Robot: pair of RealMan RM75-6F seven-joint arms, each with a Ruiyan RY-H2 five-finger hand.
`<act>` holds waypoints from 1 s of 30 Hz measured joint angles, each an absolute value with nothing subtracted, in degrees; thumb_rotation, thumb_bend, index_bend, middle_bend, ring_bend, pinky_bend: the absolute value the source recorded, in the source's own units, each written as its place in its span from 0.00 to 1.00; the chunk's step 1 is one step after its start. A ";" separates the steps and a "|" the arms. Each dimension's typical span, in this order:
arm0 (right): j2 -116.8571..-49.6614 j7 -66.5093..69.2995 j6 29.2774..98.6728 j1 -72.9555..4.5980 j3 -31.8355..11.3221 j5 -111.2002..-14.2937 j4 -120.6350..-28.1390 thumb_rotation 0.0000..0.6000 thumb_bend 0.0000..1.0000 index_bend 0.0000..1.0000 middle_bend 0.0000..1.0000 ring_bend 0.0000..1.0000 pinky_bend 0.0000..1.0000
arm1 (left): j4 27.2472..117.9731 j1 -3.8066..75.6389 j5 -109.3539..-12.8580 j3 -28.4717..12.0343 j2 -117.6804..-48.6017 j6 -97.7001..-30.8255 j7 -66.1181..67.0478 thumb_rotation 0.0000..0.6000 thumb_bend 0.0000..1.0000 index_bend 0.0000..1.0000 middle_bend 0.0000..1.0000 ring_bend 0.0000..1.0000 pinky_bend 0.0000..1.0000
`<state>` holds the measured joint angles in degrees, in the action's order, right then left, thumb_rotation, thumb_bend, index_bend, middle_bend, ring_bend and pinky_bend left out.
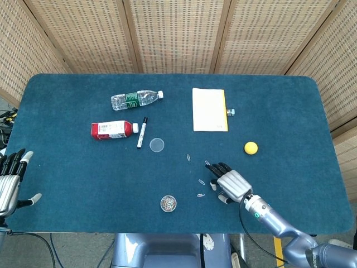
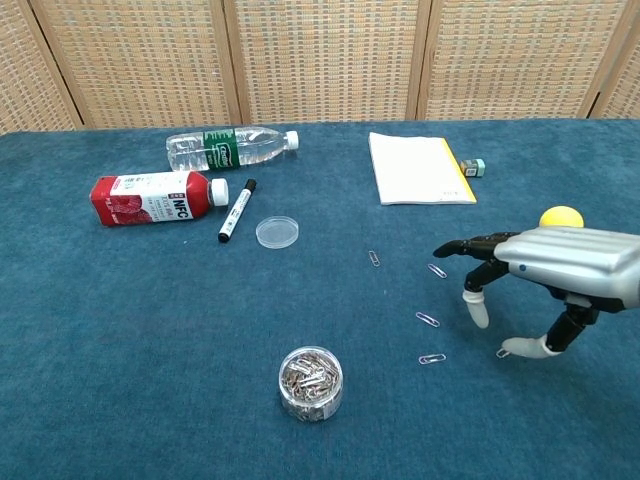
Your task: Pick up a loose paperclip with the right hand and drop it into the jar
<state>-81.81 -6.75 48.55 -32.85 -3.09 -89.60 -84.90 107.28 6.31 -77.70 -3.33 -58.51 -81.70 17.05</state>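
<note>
Nearest me, the jar (image 2: 311, 382) of clips stood on the counter (image 2: 120, 340). My right hand (image 2: 545, 280) hovered released, fingers spread, over loose paperclips (image 2: 428, 320). My left hand (image 1: 10, 181) hovered released above the counter's edge. Farther back lay a red bottle (image 2: 155, 196) reading "NFC".

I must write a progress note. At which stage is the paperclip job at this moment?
Nothing new is dropped yet. The right robot hand hovers open above the loose paperclips and holds none. The jar already contains clips, and its lid lies apart. Pinching, lifting, carrying and dropping are left. The left robot hand is idle.
</note>
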 measured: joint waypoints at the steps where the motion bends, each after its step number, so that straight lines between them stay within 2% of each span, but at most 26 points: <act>1: -82.10 -7.10 48.36 -32.98 -3.06 -89.27 -84.79 1.00 0.32 0.48 0.00 0.00 0.07 | 107.27 6.33 -77.63 -3.34 -58.53 -81.69 17.08 1.00 0.05 0.00 0.00 0.00 0.00; 11: -83.76 -8.93 47.38 -33.44 -2.63 -85.47 -82.72 1.00 0.33 0.49 0.00 0.00 0.08 | 107.06 6.66 -76.80 -3.48 -58.40 -81.10 16.66 1.00 0.05 0.00 0.00 0.00 0.00; 30: -85.44 -7.48 47.53 -34.01 -0.76 -84.11 -78.92 1.00 0.34 0.50 0.00 0.00 0.10 | 107.00 7.01 -76.42 -3.24 -58.95 -80.98 17.81 1.00 0.05 0.00 0.00 0.00 0.00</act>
<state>-85.44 -7.48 47.53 -34.01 -0.76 -84.11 -78.92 107.00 7.01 -76.42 -3.24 -58.95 -80.98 17.81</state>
